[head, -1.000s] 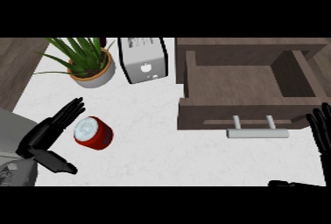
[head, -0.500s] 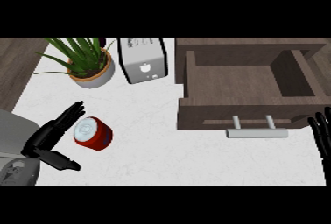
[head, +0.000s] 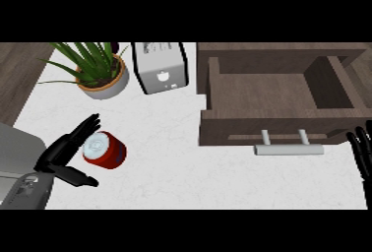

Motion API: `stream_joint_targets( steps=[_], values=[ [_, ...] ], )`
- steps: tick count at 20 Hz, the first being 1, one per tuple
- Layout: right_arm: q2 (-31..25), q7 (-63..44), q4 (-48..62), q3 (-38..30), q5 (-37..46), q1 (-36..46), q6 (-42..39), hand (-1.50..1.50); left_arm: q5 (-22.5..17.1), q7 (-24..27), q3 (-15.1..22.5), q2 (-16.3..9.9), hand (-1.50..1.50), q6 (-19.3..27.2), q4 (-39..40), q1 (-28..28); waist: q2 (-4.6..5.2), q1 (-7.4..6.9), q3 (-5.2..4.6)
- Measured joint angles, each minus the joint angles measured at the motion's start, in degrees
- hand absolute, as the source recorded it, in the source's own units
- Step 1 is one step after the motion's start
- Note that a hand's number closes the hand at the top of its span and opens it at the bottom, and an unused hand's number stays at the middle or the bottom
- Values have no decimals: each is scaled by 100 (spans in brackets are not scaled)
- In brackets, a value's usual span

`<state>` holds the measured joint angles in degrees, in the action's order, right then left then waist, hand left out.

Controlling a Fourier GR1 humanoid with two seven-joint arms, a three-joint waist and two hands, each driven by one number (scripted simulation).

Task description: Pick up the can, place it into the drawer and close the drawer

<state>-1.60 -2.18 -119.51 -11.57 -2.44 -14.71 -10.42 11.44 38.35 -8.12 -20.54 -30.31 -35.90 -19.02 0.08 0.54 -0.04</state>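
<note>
Grey left forearm (head: 22,162) ends in a black left hand (head: 62,152).

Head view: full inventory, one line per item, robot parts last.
can: 1, red with a pale top, left on the counter, standing upright beside the left hand's fingers
plant: 1, green in a light grey pot with a tan rim, upper left
box with an apple logo: 1, grey with black edges, right of the plant
drawer: 1, brown wood, open, upper right; nothing seen inside
handle: 1, silver, on the drawer's front
counter: 1, white
left robot hand: 1, black, open, by the can
right robot hand: 1, black, open, right edge
</note>
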Motion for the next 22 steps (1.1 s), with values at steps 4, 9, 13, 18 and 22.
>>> stream_joint_targets(
  steps=[4, 9, 13, 18, 22],
  values=[
    [-85, -138, -98, -121, -131, 13, -67, -150, 7, 4, 30, -1, -150, 31, 270, -245, 0, 2, 0],
    [-60, -238, -95, -85, -41, 131, -11, -150, 58, 183, 98, 21, -150, 126, 542, -357, 2, 0, -1],
    [-13, -224, -174, -66, -64, 39, -32, -150, 113, 311, 150, 116, -150, 265, 799, -484, 4, 13, -1],
    [-51, -154, -122, -197, -168, -20, -135, -150, 97, 281, 204, 303, -150, 319, 897, -621, 0, 6, -1],
    [-39, -265, -123, -151, -105, 142, -79, -150, 162, 377, 269, 365, -150, 376, 1063, -719, 2, 2, 0]
  ],
)
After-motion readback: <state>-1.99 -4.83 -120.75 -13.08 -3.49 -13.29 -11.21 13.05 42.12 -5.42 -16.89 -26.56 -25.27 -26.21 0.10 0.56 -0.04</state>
